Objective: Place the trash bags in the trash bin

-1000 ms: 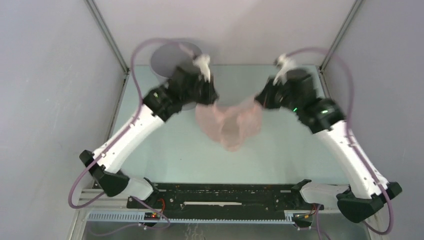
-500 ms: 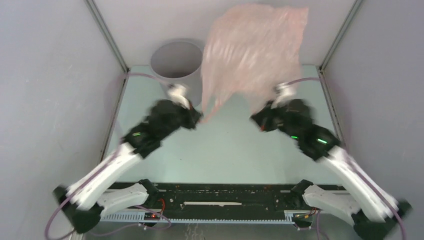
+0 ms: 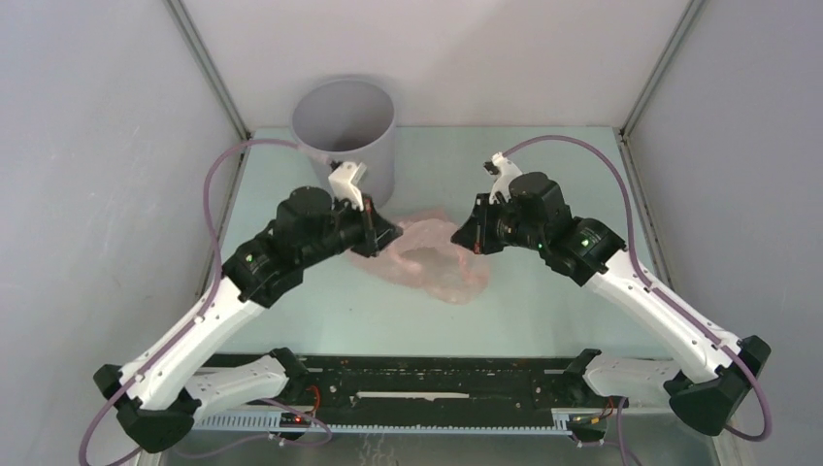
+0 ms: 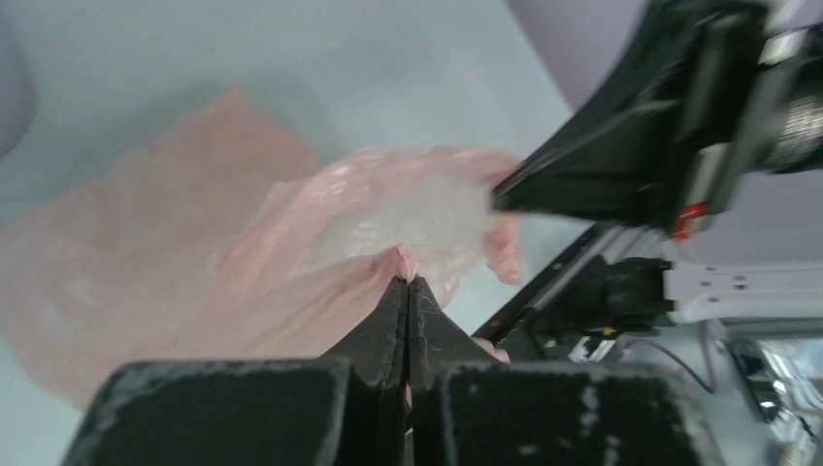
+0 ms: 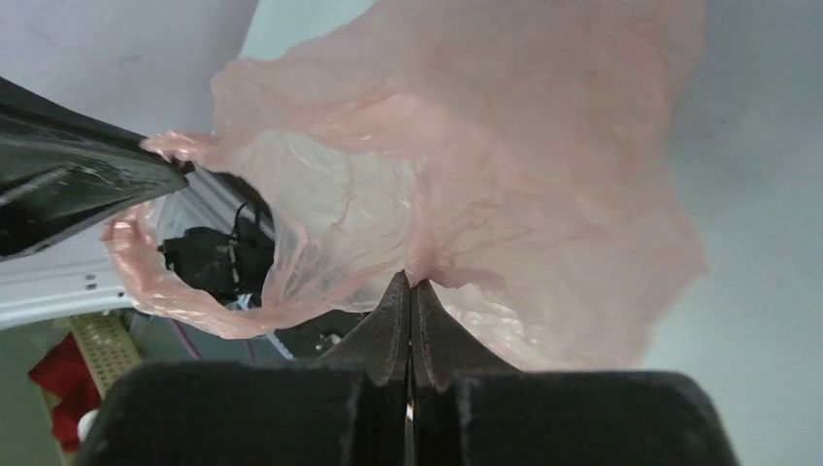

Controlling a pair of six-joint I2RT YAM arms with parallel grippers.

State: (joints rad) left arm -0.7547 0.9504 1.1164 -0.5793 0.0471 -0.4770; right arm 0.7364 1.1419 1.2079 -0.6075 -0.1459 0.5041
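Both grippers are clamped on film: the left gripper (image 3: pixel 385 234) and the right gripper (image 3: pixel 469 237) face each other high over the middle of the tabletop. Each has its jaws pressed together on a fold of the trash bag (image 3: pixel 439 268), and the wrist views show pink plastic nipped right at the tips. Between them the bag's mouth gapes a little. The rest of the wrinkled film hangs below the grippers, over the table (image 3: pixel 543 320). At the far left corner the trash bin (image 3: pixel 367 160) stands upright with its mouth open, close to the bag. The surface is a smooth, pale green-grey sheet. Plain grey wall panels (image 3: pixel 97 194) close the left, far and right sides, met by slim metal posts (image 3: pixel 206 70) at the far corners. A black rail (image 3: pixel 437 374) runs along the near edge.
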